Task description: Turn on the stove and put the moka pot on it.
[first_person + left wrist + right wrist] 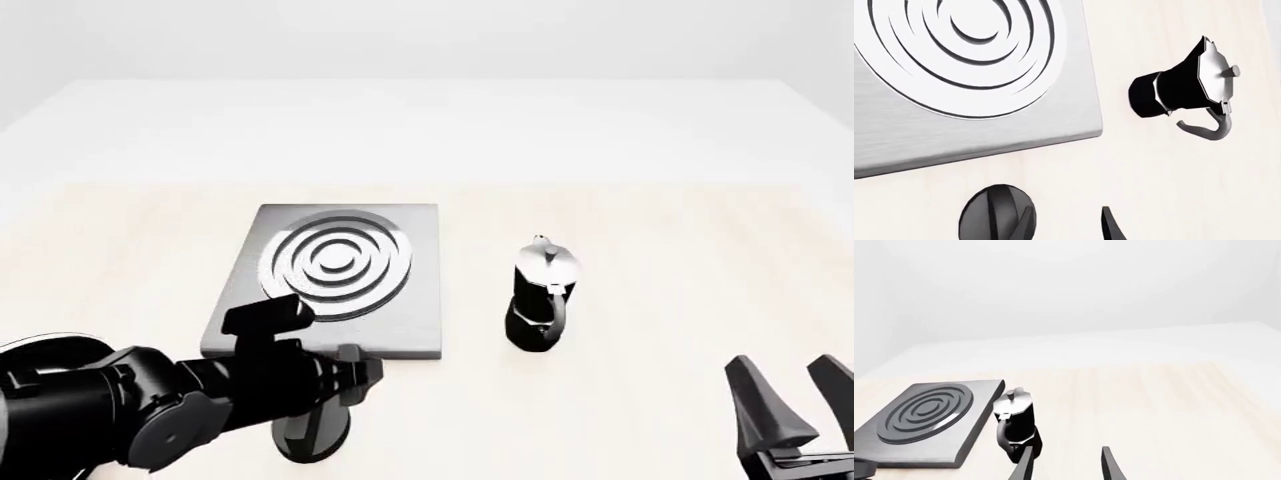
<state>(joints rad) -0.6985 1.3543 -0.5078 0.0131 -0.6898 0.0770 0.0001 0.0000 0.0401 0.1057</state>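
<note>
Hovering left gripper [350, 378] above knob [312, 432], moka pot [541, 296] beside stove [336, 280]

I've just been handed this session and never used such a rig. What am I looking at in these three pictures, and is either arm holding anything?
These are simulator renders of two black robot arms at a pale wooden table. The front view looks forward and down from the arms' own side. The other two come from a camera behind each gripper.

On the table lies the stove plate, flat grey metal with silver rings. The moka pot stands upright to its right, apart from it, handle toward the camera. In front of the plate sits the black knob.

The left gripper hangs over the knob, fingers apart, with both fingers showing in its wrist view; I cannot tell whether it touches the knob. The right gripper is open at the lower right, pointing toward the pot. Neither holds anything.
</note>
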